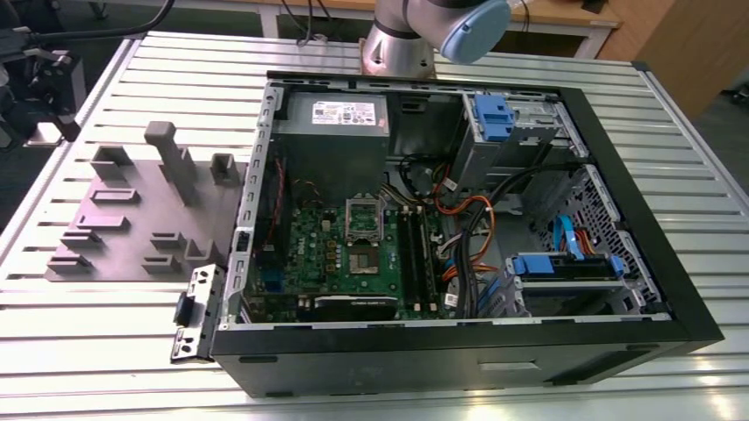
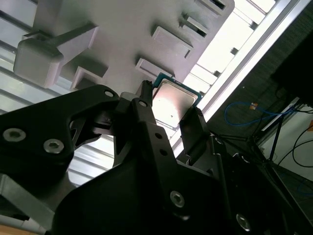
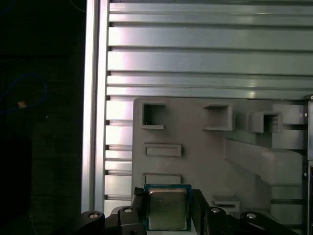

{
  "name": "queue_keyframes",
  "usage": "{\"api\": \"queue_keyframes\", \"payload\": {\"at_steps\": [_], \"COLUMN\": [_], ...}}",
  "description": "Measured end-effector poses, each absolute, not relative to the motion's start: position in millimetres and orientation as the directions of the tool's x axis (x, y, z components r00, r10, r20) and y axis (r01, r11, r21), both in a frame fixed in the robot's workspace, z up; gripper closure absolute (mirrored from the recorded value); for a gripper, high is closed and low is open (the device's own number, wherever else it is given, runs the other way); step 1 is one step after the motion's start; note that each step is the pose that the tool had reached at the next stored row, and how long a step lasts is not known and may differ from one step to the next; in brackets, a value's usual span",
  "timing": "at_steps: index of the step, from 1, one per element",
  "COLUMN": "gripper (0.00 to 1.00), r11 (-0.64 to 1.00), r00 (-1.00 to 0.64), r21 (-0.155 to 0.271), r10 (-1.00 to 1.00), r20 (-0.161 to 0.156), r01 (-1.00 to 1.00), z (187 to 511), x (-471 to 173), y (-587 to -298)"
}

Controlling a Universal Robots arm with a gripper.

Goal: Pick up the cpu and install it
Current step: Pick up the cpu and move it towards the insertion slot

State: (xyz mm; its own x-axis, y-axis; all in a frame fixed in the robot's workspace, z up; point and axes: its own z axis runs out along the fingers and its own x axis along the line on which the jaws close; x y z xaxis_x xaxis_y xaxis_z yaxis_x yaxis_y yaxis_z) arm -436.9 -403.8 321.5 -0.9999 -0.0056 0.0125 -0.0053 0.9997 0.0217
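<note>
Clamped between the fingers (image 2: 146, 128), the cpu (image 2: 175, 100) turns its underside away from the gripper (image 2: 170, 104), so that face is hidden in both wrist views. In the second wrist view the fingers and the gripper's black body cover the chip's gripped sides and its corner nearest the tool. In the first wrist view the gripper's body is cut off by the picture's edge. The grey fixture plate (image 3: 195, 147) below the fingertips runs out of both wrist views and partly behind the tool. In the exterior view the arm (image 1: 398, 48) is cut off above its joint, and the socket (image 1: 365, 219) is too small to tell its state.
</note>
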Motion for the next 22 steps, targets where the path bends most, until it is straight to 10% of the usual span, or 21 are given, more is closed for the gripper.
{"api": "queue_keyframes", "payload": {"at_steps": [22], "gripper": [0.53], "r11": [1.000], "r00": [-1.000], "r21": [0.022], "r10": [-0.006], "r20": [0.013], "r01": [-0.005], "z": [332.6], "x": [-436.9], "y": [-403.8]}}
